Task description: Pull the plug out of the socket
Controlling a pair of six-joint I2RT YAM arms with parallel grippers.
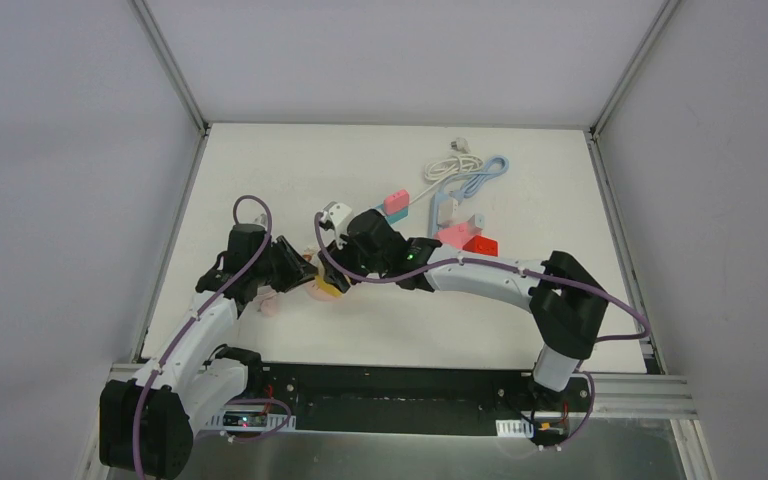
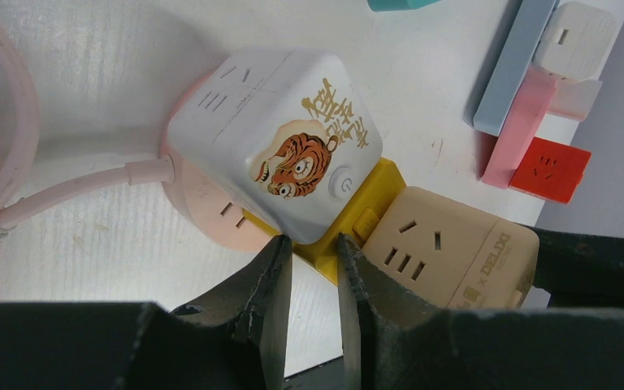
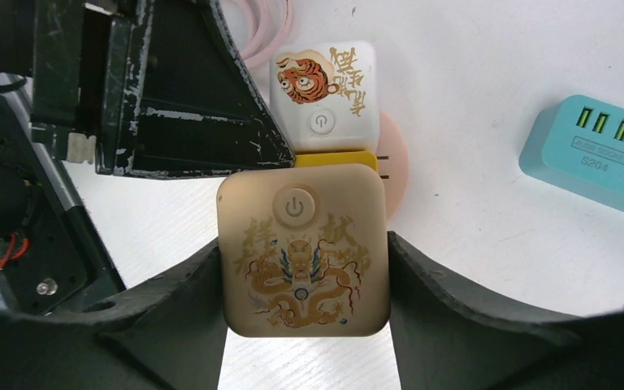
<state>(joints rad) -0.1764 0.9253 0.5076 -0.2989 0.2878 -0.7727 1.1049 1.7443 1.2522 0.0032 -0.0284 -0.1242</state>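
The socket (image 2: 272, 138) is a white cube with a tiger picture on a pink base, and its pink cord runs off to the left. A yellow piece (image 2: 374, 191) joins it to the plug (image 3: 301, 252), a beige cube with a dragon picture. My right gripper (image 3: 305, 244) is shut on the plug, one finger on each side. My left gripper (image 2: 313, 244) has its jaws nearly together, pinching the yellow edge under the socket's near corner. In the top view both grippers (image 1: 305, 272) (image 1: 345, 262) meet left of mid-table.
A teal power strip (image 3: 593, 154) lies to the right. Red (image 2: 548, 166), pink (image 2: 520, 130) and grey-blue (image 2: 512, 69) blocks sit beyond the socket. The coiled pink cord (image 2: 0, 122) is on the left. White and blue cables (image 1: 465, 170) lie at the back.
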